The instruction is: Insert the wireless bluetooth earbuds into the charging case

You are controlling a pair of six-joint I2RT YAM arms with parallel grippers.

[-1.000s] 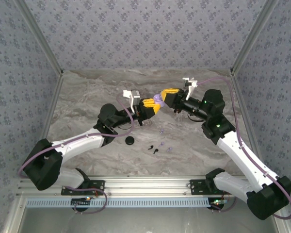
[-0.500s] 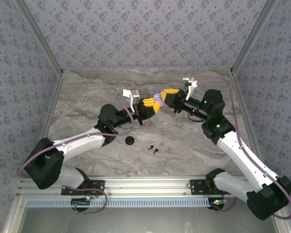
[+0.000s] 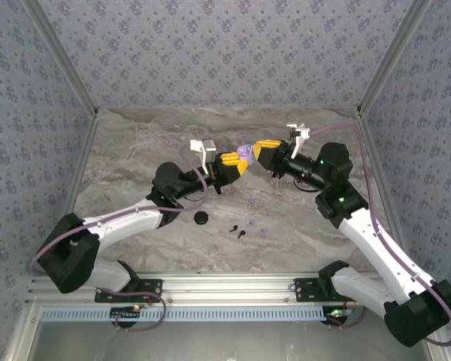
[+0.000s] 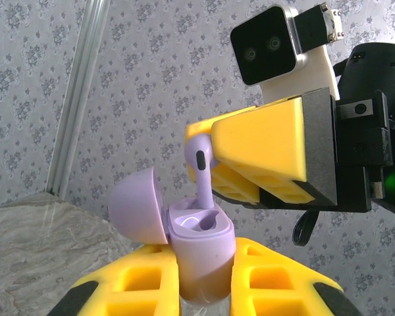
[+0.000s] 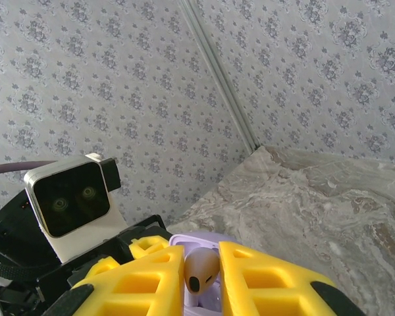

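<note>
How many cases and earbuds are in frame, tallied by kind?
Charging cases: 2 (lilac case in left gripper, black case on table)
Earbuds: 6 (lilac earbud in right gripper, 5 loose earbuds on table)
Total: 8

- A smooth, glossy lilac plastic charging case [image 4: 201,253] and lilac stemmed earbud [image 4: 199,164] are seen.
- Matt yellow plastic fingers [image 4: 138,289] are shown.
- A grey marble-patterned tabletop [image 3: 135,150] is pictured, smooth.

One lilac case [image 4: 201,253], one black case [image 3: 201,218], two black earbuds [image 3: 241,233]
</note>
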